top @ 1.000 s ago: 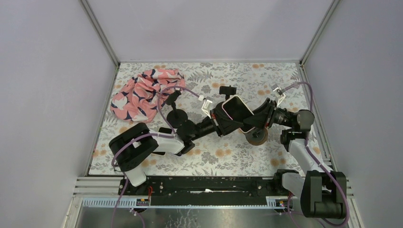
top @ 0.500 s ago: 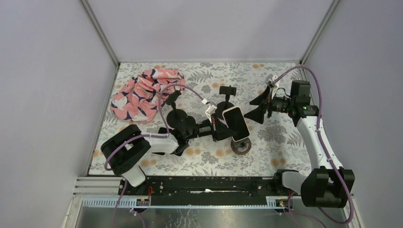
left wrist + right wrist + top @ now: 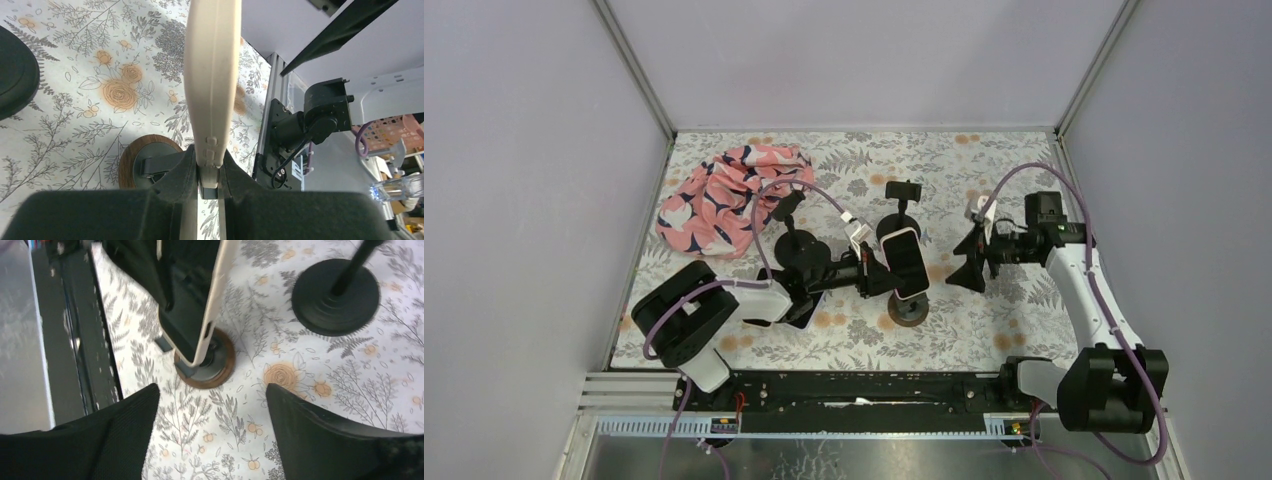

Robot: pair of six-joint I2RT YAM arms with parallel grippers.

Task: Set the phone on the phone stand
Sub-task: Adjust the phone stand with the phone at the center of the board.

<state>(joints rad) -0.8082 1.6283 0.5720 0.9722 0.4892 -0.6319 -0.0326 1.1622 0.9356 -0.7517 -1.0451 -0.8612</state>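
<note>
The phone (image 3: pixel 903 262), in a cream case, stands tilted on edge with my left gripper (image 3: pixel 884 270) shut on its lower end. In the left wrist view its cream edge (image 3: pixel 212 75) runs up from between my fingers (image 3: pixel 180 167). The phone stand (image 3: pixel 908 309), a grey cradle on a round wooden base, sits right under the phone's low end (image 3: pixel 192 315); the stand (image 3: pixel 207 369) touches or nearly touches it. My right gripper (image 3: pixel 967 262) hangs open to the right of the phone, apart from it, with only tablecloth between its fingers (image 3: pixel 125 430).
Two black stands with round bases (image 3: pixel 802 250) (image 3: pixel 904 192) rise behind the phone; one base (image 3: pixel 334 295) shows in the right wrist view. A pink patterned cloth (image 3: pixel 729 195) lies at the back left. Metal rails (image 3: pixel 864 385) edge the table's near side.
My right gripper let go of the phone, opened and moved lower. The left arm carried the phone left and lower, and the wooden-based stand shifted left with it.
</note>
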